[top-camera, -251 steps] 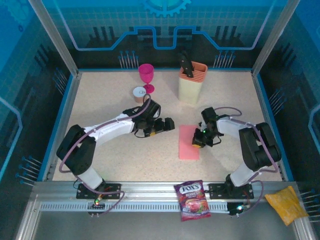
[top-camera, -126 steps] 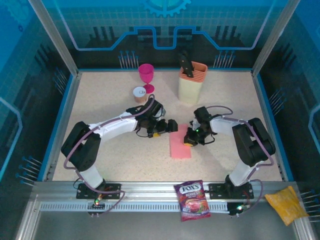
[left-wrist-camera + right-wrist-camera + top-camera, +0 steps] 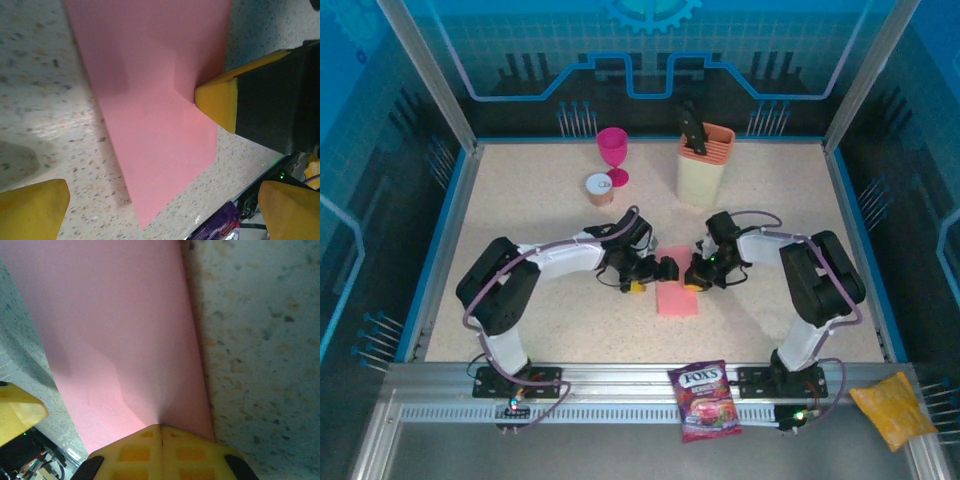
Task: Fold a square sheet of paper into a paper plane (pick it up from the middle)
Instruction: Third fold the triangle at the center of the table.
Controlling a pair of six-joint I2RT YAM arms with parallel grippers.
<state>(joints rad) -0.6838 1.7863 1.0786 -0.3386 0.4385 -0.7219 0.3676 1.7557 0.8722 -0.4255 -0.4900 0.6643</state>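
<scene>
Both arms at the pink paper sheet (image 3: 677, 297) on the table (image 3: 520, 200).
Right fingers (image 3: 150, 450) pressed together, pinching the sheet's edge; left fingers (image 3: 32, 207) spread wide over it.

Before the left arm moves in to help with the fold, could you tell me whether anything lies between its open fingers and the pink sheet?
Nothing visible does. Only bare table lies between the left gripper and the square sheet of paper. The right gripper pinches the sheet's opposite edge.
</scene>
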